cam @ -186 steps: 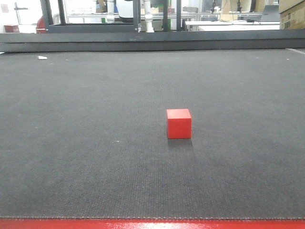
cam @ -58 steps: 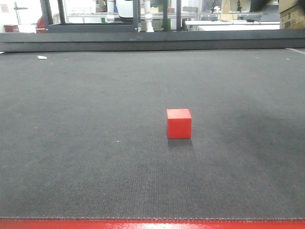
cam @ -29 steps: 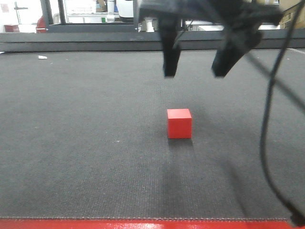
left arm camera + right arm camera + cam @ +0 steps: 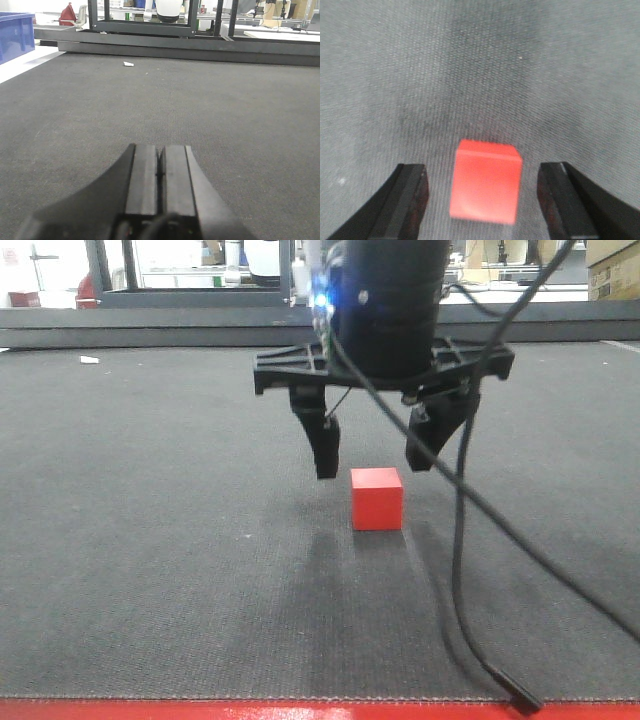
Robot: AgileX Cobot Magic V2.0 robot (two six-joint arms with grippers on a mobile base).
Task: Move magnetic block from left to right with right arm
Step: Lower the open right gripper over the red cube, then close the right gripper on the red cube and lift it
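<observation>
Right gripper (image 4: pixel 374 462) descended, spread astride magnetic block (image 4: pixel 376 499); cable (image 4: pixel 454 540) beside.

You had a dark grey, finely woven mat-covered desk (image 4: pixel 150 540) filling most of each view. Along its near edge ran a glossy red strip (image 4: pixel 200 710). At its far side a long dark raised ledge (image 4: pixel 150 328) crossed from left to right. Just in front of it, toward the left, a small white scrap (image 4: pixel 89 361) lay flat on the mat. Behind the ledge stood a black metal frame (image 4: pixel 140 27). Off the desk's left edge you could see a blue plastic bin (image 4: pixel 15 35), with a dark red object (image 4: pixel 67 15) further back, too small to identify. Brown cardboard boxes (image 4: pixel 612 270) sat at the far right.
</observation>
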